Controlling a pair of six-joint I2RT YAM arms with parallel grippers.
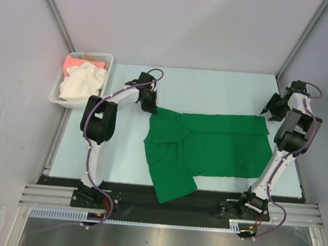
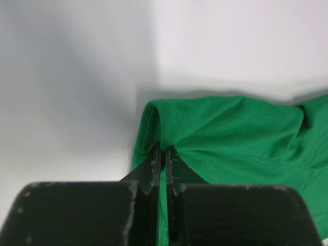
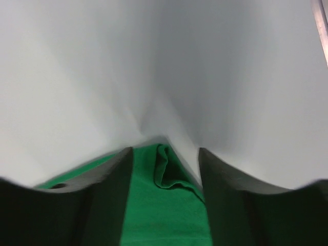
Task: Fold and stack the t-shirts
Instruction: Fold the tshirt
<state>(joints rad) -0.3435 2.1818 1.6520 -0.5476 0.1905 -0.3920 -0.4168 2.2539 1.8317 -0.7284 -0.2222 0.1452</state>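
The green t-shirt (image 1: pixel 207 146) lies spread across the middle of the table, with one sleeve folded toward the near edge. My left gripper (image 1: pixel 149 106) is shut on the shirt's far left corner. In the left wrist view the jaws (image 2: pixel 163 152) pinch a fold of the green cloth (image 2: pixel 230 133). My right gripper (image 1: pixel 276 110) is at the shirt's far right corner. In the right wrist view it (image 3: pixel 165 152) is open, and its fingers straddle a folded edge of the green shirt (image 3: pixel 159 210). A cream-white shirt (image 1: pixel 79 84) and a salmon-pink shirt (image 1: pixel 73 63) lie in the basket.
The white lattice basket (image 1: pixel 57 100) stands at the far left corner of the table. Grey walls enclose the table on the left, the back and the right. A black rail with the arm bases runs along the near edge.
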